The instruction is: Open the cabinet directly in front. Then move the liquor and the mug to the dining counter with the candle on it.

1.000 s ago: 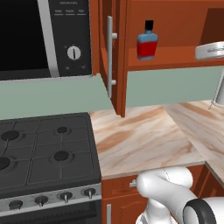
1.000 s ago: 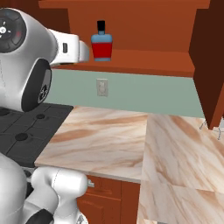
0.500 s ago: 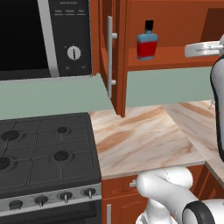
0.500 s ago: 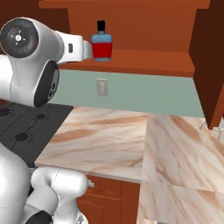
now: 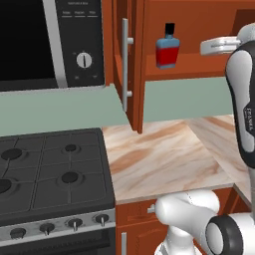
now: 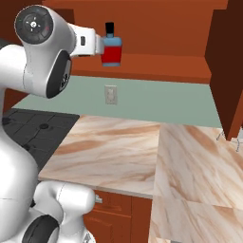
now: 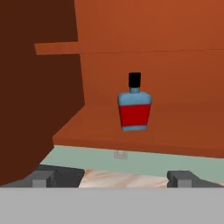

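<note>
Standing upright on the lower shelf of the open cabinet (image 5: 199, 30) is your one liquor (image 5: 166, 47) bottle: squarish, blue upper body, red lower part, black cap. Count so far: one bottle, one gripper (image 7: 114, 179), two finger tips, two visible cabinet doors (image 5: 122, 64).

Your hand view looks straight at the bottle; the two dark finger tips (image 7: 43, 177) sit at the bottom, set wide with nothing between them, so the pincer is released and well short of the bottle.

Your left base view adds what the others lack: one door swung out edge-on with its long silver handle (image 5: 125, 64), a microwave (image 5: 50, 42) beside it, and the black stove (image 5: 52, 184) below. Your right base view instead shows a wall outlet (image 6: 110, 94) under the shelf, and the marble worktop (image 6: 142, 156) turning a corner.
</note>
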